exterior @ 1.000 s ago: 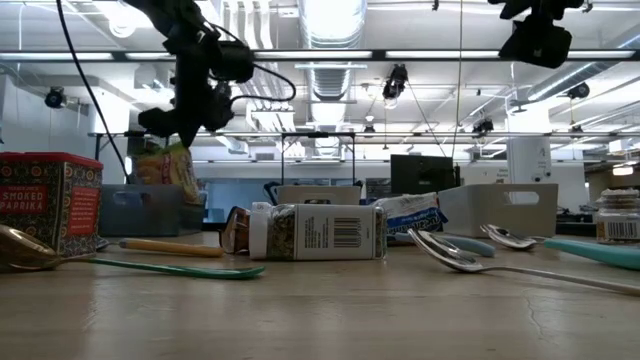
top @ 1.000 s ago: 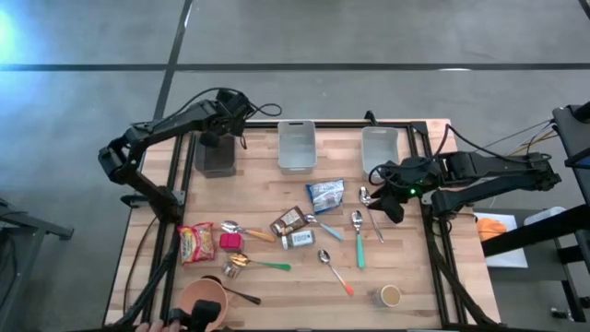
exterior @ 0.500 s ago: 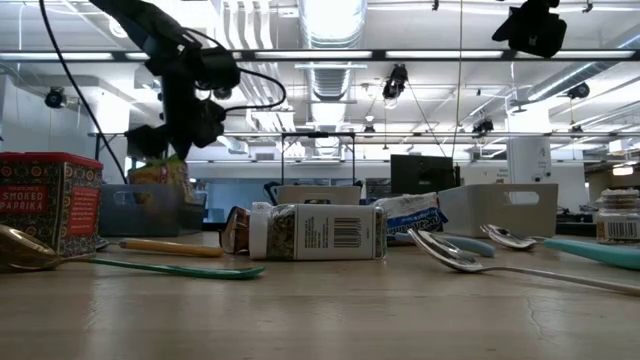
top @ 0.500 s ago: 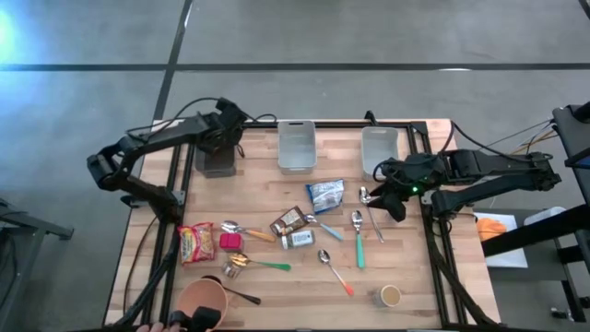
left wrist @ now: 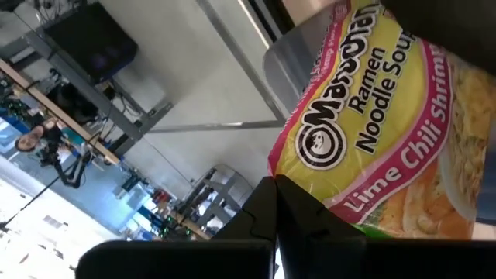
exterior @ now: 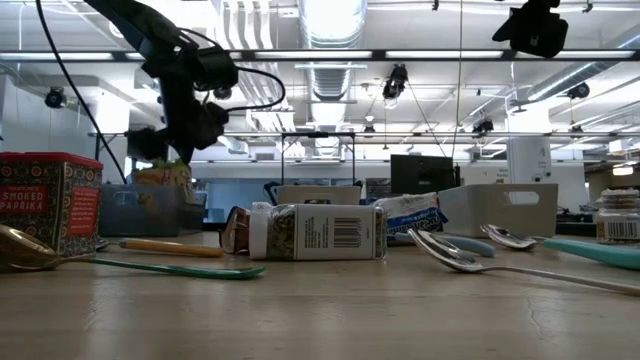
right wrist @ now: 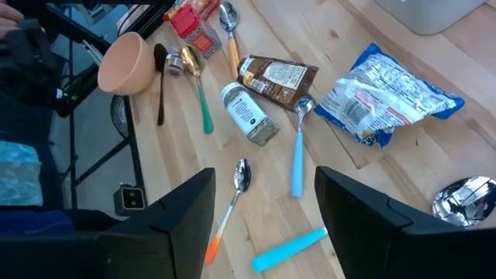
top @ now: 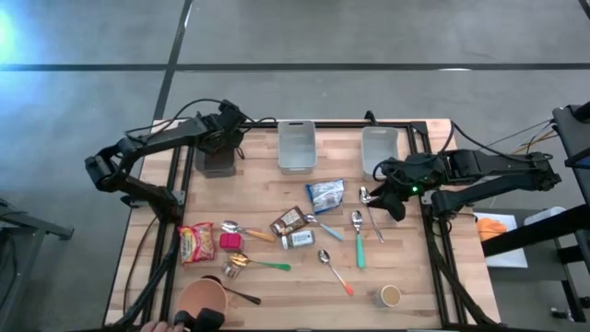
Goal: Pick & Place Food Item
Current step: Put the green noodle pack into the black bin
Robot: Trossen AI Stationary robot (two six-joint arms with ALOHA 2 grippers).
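My left gripper [top: 224, 140] hangs over the dark grey bin [top: 218, 159] at the table's far left, shut on a yellow and pink ramen noodle packet [left wrist: 380, 132]. In the low view the packet [exterior: 165, 175] hangs below the gripper [exterior: 182, 135], with its lower end near the bin's rim [exterior: 140, 188]. My right gripper [top: 395, 195] hovers open above the table's right side, with nothing between its fingers [right wrist: 186, 209]. A second ramen packet [top: 196, 243] lies flat near the left edge. My left gripper pinches the ramen packet at one edge [left wrist: 306, 198] between its two shut fingers [left wrist: 260, 213]. The fingers slant downward from above. The packet hangs below them, clear of the table and over the dark bin.
Two clear bins [top: 297, 145] [top: 379, 148] stand at the far edge. In the middle lie a blue and white bag [top: 324, 194], a brown packet [top: 290, 219], a spice jar [top: 298, 240] and several spoons. A red tin [top: 230, 242], a bowl [top: 203, 300] and a cup [top: 391, 295] are near the front.
My left gripper has sunk toward the dark bin and turned at the wrist, still shut on the ramen packet. The packet now hangs lower, at the bin's rim. The arm's elbow has swung toward the table's left edge.
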